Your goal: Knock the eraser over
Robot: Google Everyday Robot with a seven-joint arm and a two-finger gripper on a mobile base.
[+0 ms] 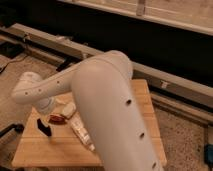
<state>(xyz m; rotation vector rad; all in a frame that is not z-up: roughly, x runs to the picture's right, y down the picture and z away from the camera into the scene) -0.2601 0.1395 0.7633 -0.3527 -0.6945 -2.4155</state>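
Observation:
The eraser [44, 127] is a small black block standing a little tilted on the left part of the wooden table [142, 102]. A reddish-brown shiny wrapped item [56, 118] lies just to its right. A white squeeze tube [80, 131] lies further right. My big white arm [105, 100] crosses the view, with its elbow [27, 91] at the top centre. My gripper [49, 106] hangs at the end of the arm, just above and behind the eraser and apart from it, mostly hidden by the wrist.
A small white object [68, 109] lies beside the wrapped item. A long metal rail [165, 80] runs behind the table. The table's left edge is close to the eraser. Speckled floor [185, 135] lies to the right.

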